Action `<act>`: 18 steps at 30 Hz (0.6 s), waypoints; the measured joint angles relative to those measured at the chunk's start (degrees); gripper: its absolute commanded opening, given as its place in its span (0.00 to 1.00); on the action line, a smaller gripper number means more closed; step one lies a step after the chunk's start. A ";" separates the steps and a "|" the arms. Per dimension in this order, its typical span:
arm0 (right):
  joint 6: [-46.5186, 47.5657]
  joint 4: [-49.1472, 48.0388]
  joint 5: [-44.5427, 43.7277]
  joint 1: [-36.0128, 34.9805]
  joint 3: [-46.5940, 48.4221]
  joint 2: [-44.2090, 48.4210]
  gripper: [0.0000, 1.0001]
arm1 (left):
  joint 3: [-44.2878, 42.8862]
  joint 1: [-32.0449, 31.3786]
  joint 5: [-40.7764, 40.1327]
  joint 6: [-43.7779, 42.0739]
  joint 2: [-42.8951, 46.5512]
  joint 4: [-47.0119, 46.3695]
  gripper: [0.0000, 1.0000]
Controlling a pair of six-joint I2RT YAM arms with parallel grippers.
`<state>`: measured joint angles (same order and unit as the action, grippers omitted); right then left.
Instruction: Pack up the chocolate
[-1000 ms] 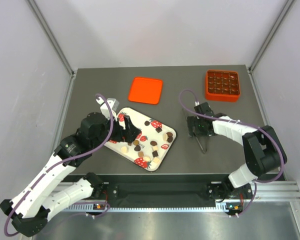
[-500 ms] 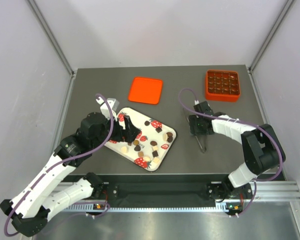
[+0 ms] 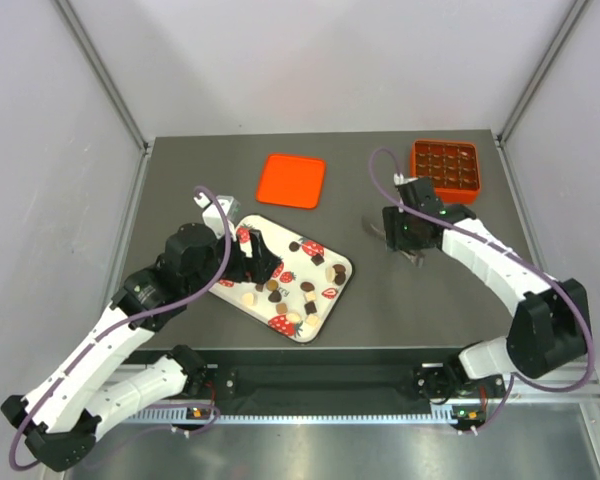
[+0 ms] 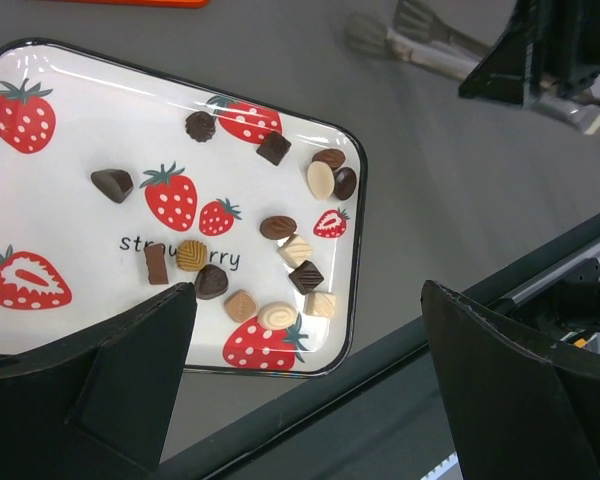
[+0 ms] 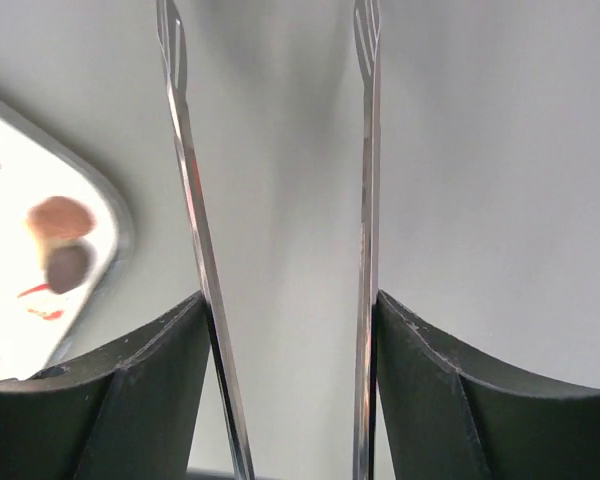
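Several small chocolate pieces (image 3: 302,286), dark brown, light brown and cream, lie on the white strawberry-print tray (image 3: 346,268). In the left wrist view the pieces (image 4: 280,227) sit mostly on the tray's (image 4: 90,110) right half. My left gripper (image 3: 258,262) hangs open and empty over the tray (image 4: 305,300). My right gripper (image 3: 405,232) is closing on metal tongs (image 3: 378,227), held off the table right of the tray. Both tong blades (image 5: 368,150) run between its fingers (image 5: 290,300), tips apart and empty.
An orange box (image 3: 445,170) with a grid of compartments stands at the back right. A flat orange lid (image 3: 292,180) lies behind the tray. The tray's corner with several pieces (image 5: 60,215) shows left of the tongs.
My right gripper has lifted the tongs from the table. The left arm and the tray have not moved.
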<state>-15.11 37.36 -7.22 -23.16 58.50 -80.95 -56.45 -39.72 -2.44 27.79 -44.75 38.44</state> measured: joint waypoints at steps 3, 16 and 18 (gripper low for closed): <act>0.63 4.13 1.18 0.00 4.94 2.45 0.62 | 0.00 0.00 0.00 0.17 -0.74 -0.04 0.99; 2.49 13.46 5.05 -0.13 11.02 5.57 0.55 | 0.33 0.00 -0.02 1.05 -0.90 -0.70 0.99; 2.69 14.05 5.40 -0.70 11.37 5.57 0.54 | 0.37 0.00 -0.22 1.03 -0.90 -0.72 0.99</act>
<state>-12.43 51.42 -1.83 -23.86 69.87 -75.37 -56.07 -39.72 -2.66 28.82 -45.65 37.71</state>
